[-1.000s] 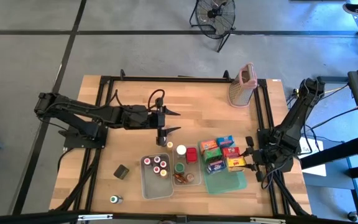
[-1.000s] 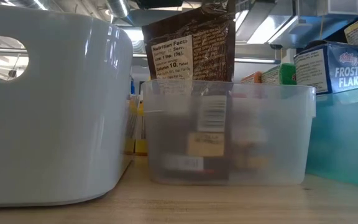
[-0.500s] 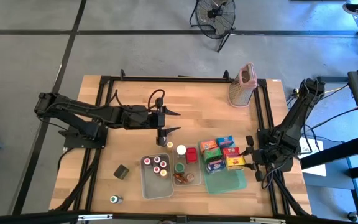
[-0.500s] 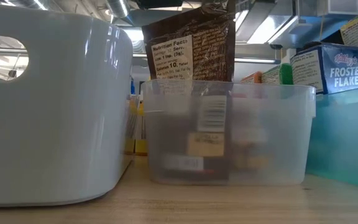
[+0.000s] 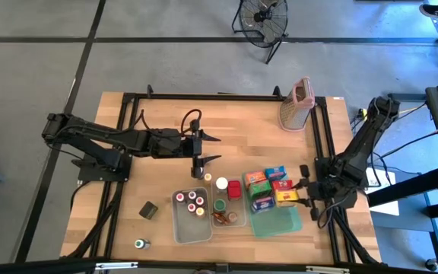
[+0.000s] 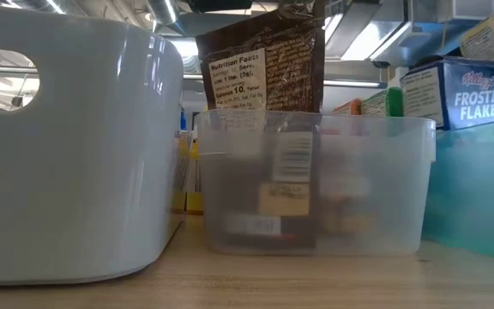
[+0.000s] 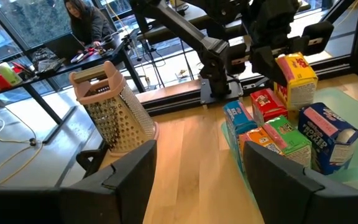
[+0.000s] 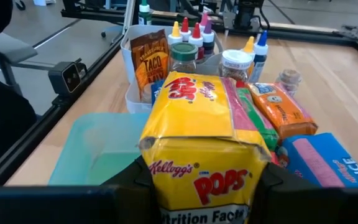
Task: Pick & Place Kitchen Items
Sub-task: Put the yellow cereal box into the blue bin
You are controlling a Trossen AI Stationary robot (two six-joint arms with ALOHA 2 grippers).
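While the right end effector (image 8: 194,186) was clamped across the yellow Pops carton (image 5: 287,197), holding it upright at the right-hand edge of the green tray (image 5: 276,224), the relation that mattered lay between that carton and the rest of the cartons. They stood in a tight cluster on the tray's far half, just beside the held carton toward the bench's (image 5: 166,114) middle: the red carton (image 5: 282,185), the blue rice carton (image 5: 263,203) and the orange one (image 5: 256,178). Judged from above, the carton's long axis ran left to right, the fingers closing on its sides. Well apart, the left end effector (image 5: 207,148) hovered over bare bench with fingers apart and nothing between them, so the right arm was plainly the nearer.
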